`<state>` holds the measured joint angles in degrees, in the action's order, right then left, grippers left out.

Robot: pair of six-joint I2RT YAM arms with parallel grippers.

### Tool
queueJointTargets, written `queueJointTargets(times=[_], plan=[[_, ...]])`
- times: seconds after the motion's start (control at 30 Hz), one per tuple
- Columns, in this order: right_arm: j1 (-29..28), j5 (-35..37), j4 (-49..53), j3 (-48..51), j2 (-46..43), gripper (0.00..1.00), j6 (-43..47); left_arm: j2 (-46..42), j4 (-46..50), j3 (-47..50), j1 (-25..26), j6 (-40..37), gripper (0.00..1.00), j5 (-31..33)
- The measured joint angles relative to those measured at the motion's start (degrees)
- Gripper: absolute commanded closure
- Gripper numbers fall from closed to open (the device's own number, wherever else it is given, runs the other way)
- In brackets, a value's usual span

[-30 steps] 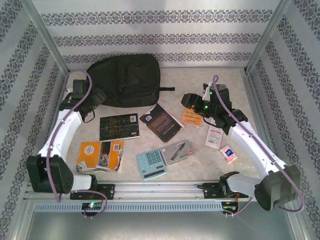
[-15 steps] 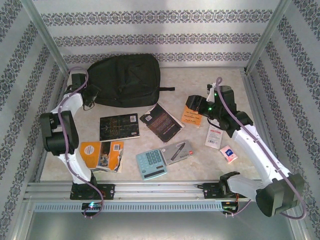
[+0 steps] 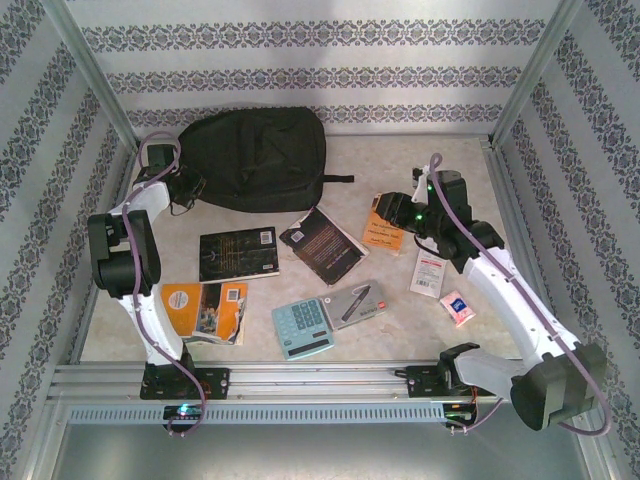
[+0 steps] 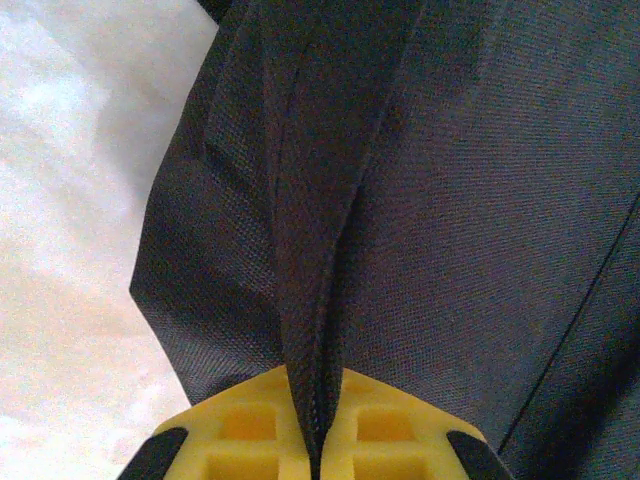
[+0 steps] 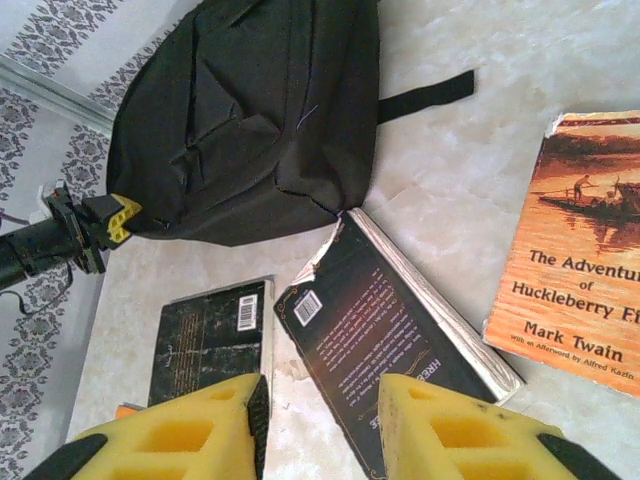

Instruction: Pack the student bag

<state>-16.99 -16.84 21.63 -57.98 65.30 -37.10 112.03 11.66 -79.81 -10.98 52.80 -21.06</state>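
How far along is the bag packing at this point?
Done: nothing looks packed; the Huckleberry Finn book, two black books and calculator lie on the table. In hand: the left gripper pinches an edge fold of the student bag; the right gripper hangs open over the books. Left: open the bag, load everything.

top external: fixed high behind the arm bases [image 3: 185, 380], angled down and forward, far enough to take in the whole surface [image 3: 400, 165]. left wrist: jammed right against the student bag [image 4: 450, 200], looking along the left gripper [image 4: 315, 425] into black fabric. right wrist: low over the surface, looking past the right gripper [image 5: 322, 420] toward the far-left corner, mid-range. overlap across all three: student bag's left edge, at the left gripper.
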Motion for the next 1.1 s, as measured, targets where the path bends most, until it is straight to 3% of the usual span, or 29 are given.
queueJointTargets(times=[0.23,0.47,0.7,0.77,0.9,1.1], plan=[[-0.5,1.3,1.0,-2.7,0.2,0.65,0.0,-2.2,-0.6,-0.2,0.4,6.1,1.0,-2.1],[-4.7,4.1,4.6,-5.2,0.0,0.7,2.3,-7.6,-3.1,-2.0,3.4,19.3,1.0,-3.8],[-5.6,5.1,7.3,-5.3,-2.8,0.69,3.5,-9.1,-9.1,-2.2,7.1,29.7,1.0,-4.7],[-5.6,5.2,7.8,-5.3,-3.4,0.64,3.8,-9.1,-10.0,-2.2,8.0,31.9,1.0,-5.1],[-5.8,5.2,9.6,-5.5,-4.1,0.6,4.5,-10.1,-12.0,-1.1,9.7,34.8,1.0,-5.3],[-9.1,5.6,13.2,-8.6,-3.8,0.57,5.2,-19.1,-11.6,7.9,14.1,34.2,1.0,-4.5]])
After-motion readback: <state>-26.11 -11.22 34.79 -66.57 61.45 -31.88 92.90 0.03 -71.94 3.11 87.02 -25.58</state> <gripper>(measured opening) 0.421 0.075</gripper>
